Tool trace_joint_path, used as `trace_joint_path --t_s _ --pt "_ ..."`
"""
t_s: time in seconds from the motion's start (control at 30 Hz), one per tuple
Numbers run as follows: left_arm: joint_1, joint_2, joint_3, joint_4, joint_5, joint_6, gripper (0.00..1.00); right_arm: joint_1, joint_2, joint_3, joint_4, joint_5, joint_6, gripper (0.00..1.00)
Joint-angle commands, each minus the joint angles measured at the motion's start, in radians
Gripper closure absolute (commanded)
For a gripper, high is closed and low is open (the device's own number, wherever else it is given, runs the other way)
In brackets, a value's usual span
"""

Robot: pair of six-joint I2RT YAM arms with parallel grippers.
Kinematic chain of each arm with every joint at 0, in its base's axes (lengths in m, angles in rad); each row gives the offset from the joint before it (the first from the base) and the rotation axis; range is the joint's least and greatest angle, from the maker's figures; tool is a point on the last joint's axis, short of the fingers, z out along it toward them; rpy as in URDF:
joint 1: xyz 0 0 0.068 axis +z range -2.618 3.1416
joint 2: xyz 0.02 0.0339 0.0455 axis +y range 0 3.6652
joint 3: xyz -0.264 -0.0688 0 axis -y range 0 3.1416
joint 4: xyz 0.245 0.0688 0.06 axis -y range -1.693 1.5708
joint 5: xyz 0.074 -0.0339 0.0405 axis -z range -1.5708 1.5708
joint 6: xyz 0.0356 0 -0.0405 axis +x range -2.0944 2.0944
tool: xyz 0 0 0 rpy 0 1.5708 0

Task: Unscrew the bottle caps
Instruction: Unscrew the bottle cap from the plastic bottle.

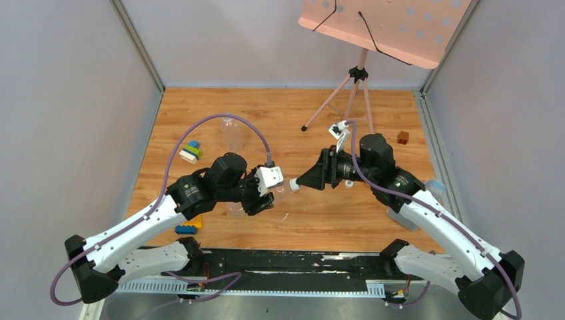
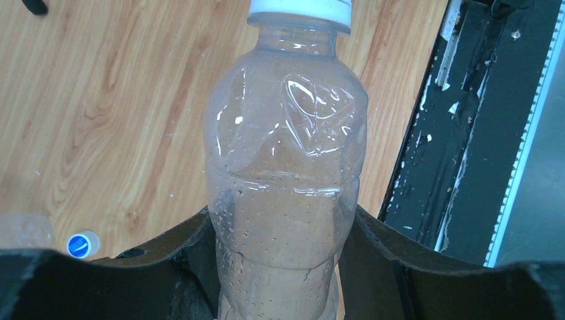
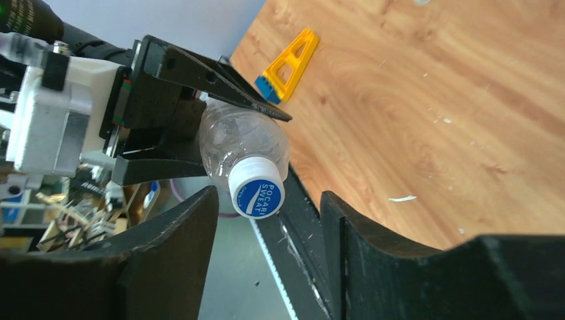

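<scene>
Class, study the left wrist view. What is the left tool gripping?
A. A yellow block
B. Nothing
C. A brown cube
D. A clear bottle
D: the left tool is closed on the bottle, a jaw pressing each side of its clear body, and the white cap is on its neck.

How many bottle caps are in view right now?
2: one white cap on the bottle in the left fingers; one loose cap on the table. More may be hidden.
</scene>
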State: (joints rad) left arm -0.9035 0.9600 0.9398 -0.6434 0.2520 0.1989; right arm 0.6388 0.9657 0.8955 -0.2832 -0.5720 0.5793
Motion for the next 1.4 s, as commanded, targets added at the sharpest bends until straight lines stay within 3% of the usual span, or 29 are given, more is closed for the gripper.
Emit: trace_joint_path --t_s 0.0,0.13,0.2,0.37,0.43,0.47,0.93,1.1,1.27,1.37 --pt "-0.011 -0.023 0.021 0.007 0.004 0.094 1.00 -0.004 0.029 -0.012 0.074 -0.144 0.037 0.45" --pt "-0.016 -0.033 0.013 0.018 0.009 0.113 1.00 -0.004 0.058 -0.026 0.116 -0.202 0.045 0.57" --pt "-0.017 -0.034 0.010 0.023 0.010 0.118 1.00 -0.005 0.066 -0.035 0.148 -0.226 0.057 0.59" --pt "-0.019 -0.035 0.010 0.025 0.016 0.119 1.00 -0.005 0.082 -0.046 0.171 -0.238 0.055 0.81" --pt "-0.019 -0.036 0.010 0.025 0.018 0.119 1.00 -0.005 0.088 -0.049 0.173 -0.256 0.034 0.99" --pt "-0.020 -0.036 0.010 0.026 0.020 0.119 1.00 -0.005 0.085 -0.053 0.171 -0.256 0.013 1.00" --pt "-0.020 -0.009 0.013 0.049 0.171 0.127 1.00 0.039 -0.112 -0.170 0.274 -0.253 -0.378 1.00" --pt "-0.032 0.011 0.026 0.045 0.166 0.128 1.00 0.061 -0.096 -0.142 0.269 -0.131 -0.345 1.00" --pt "-0.056 0.011 0.033 0.011 0.072 0.152 1.00 0.054 -0.049 -0.084 0.214 -0.069 -0.247 0.75" --pt "-0.062 0.015 0.040 -0.024 0.038 0.164 1.00 0.034 -0.032 -0.074 0.213 -0.104 -0.198 0.69"
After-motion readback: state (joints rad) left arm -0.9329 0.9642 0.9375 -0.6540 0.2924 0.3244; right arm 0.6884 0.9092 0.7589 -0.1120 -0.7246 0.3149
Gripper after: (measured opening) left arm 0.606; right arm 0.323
